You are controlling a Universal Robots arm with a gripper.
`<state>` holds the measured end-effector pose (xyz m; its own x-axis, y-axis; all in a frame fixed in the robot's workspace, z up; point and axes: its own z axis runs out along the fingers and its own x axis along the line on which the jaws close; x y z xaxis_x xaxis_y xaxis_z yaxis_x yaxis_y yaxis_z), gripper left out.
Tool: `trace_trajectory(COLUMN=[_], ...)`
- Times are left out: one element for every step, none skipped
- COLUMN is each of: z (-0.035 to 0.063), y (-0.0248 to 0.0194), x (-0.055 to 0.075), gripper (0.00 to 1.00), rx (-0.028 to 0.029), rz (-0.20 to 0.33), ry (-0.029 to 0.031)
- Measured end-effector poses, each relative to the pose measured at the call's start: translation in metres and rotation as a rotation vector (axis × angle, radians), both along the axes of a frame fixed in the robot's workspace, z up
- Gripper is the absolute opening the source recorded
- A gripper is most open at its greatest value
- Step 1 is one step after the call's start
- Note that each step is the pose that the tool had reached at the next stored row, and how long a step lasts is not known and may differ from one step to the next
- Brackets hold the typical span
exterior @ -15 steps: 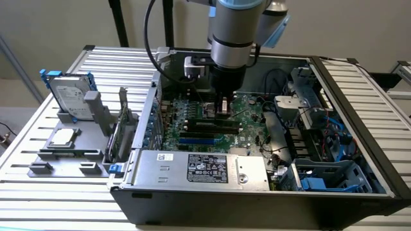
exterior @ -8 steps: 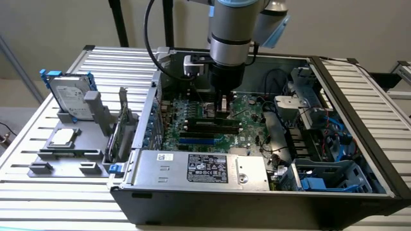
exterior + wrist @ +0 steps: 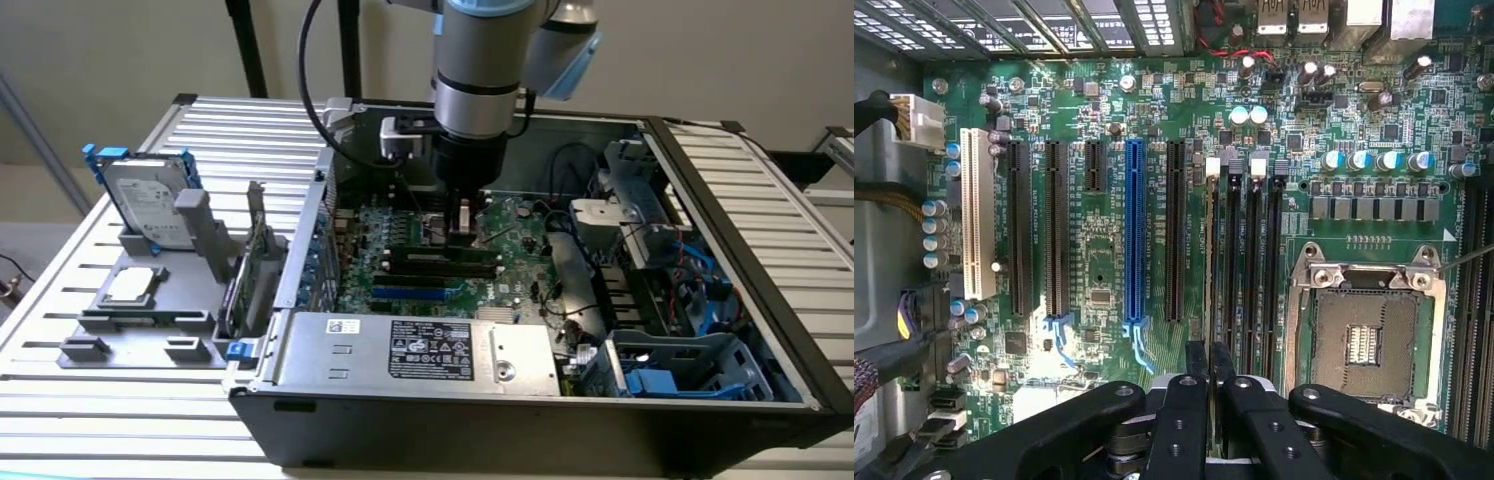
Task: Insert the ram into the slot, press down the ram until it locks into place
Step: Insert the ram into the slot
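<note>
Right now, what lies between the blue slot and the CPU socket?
Wrist view: after the blue slot, one black expansion slot, then parallel memory slots, then the CPU socket.

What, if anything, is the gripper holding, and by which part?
The ram, seen edge-on. The jaws of the gripper pinch its two flat faces at the upper edge; where along its length cannot be told.

You had the ram (image 3: pixel 1208 260) standing on edge, a thin dark strip seen along its top, pinched in the pincer (image 3: pixel 1208 352). It ran along the long black slot (image 3: pixel 1212 170) farthest from the CPU socket (image 3: pixel 1364 340); whether it was seated was unclear.
</note>
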<state>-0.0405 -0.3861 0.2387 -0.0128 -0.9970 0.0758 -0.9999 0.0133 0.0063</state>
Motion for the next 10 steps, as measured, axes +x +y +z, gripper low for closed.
trace_trajectory(z=[-0.0004, -0.0008, -0.0012, -0.0016, -0.0019, -0.0020, -0.0021, -0.0022, -0.0023, -0.0025], y=[0.0000, 0.0000, 0.0000, 0.0000, 0.0000, 0.0000, 0.0000, 0.0000, 0.0001, 0.0001], x=[-0.0001, -0.0001, -0.0001, -0.0001, -0.0002, -0.0001, -0.0002, -0.0001, -0.0001, -0.0002], gripper=[0.13, 0.13, 0.13, 0.13, 0.13, 0.13, 0.13, 0.13, 0.13, 0.13], rx=[0.0000, 0.0000, 0.0001, 0.0000, -0.0001, -0.0002, -0.0003, -0.0004, -0.0002, 0.0000], rz=[0.000, 0.000, 0.000, 0.000, 0.000, 0.000, 0.000, 0.000, 0.000, 0.000], ry=[-0.0004, -0.0006, -0.0010, -0.0013, -0.0017, -0.0021, -0.0023, -0.0028, -0.0032, -0.0043])
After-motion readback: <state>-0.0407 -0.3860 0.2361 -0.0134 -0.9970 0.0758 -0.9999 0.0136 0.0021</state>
